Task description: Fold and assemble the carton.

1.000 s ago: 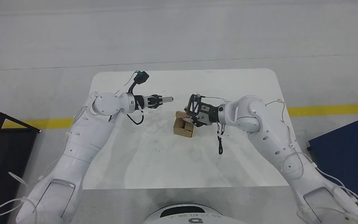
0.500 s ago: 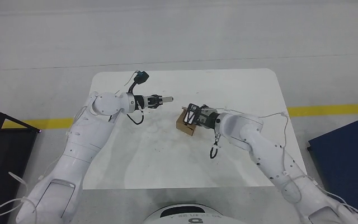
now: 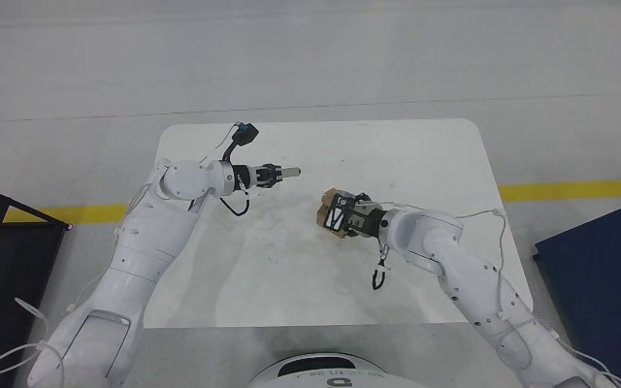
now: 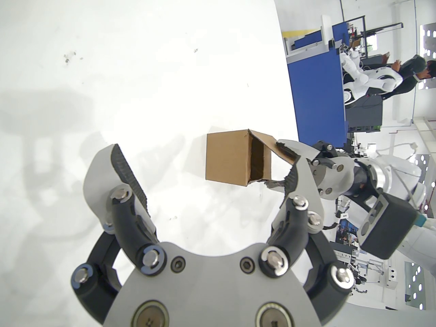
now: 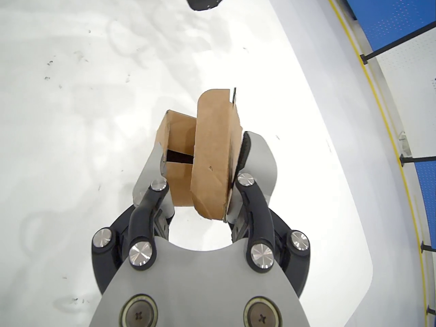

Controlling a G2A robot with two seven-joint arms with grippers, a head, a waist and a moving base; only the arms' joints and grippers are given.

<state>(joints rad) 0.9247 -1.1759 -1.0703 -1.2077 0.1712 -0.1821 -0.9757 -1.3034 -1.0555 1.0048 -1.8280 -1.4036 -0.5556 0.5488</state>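
Observation:
A small brown carton (image 3: 328, 206) is held near the middle of the white table, one end open with a flap sticking out. My right gripper (image 3: 342, 213) is opening on the carton (image 5: 211, 144); its fingers (image 5: 255, 158) have the body and the rounded flap between them. My left gripper (image 3: 291, 173) hovers open a short way to the carton's left, apart from it. In the left wrist view the carton (image 4: 228, 161) lies just beyond the open left gripper (image 4: 204, 161), with the right gripper (image 4: 327, 175) behind it.
The white table (image 3: 437, 155) has bare room on all sides of the carton. A black cable loop (image 3: 376, 276) hangs from the right arm. Blue partitions (image 5: 391, 1) and a yellow floor line (image 3: 563, 189) lie beyond the table's right edge.
My right gripper has turned the carton and carried it slightly right, with the right elbow swinging toward the table's near edge. The left arm has kept still.

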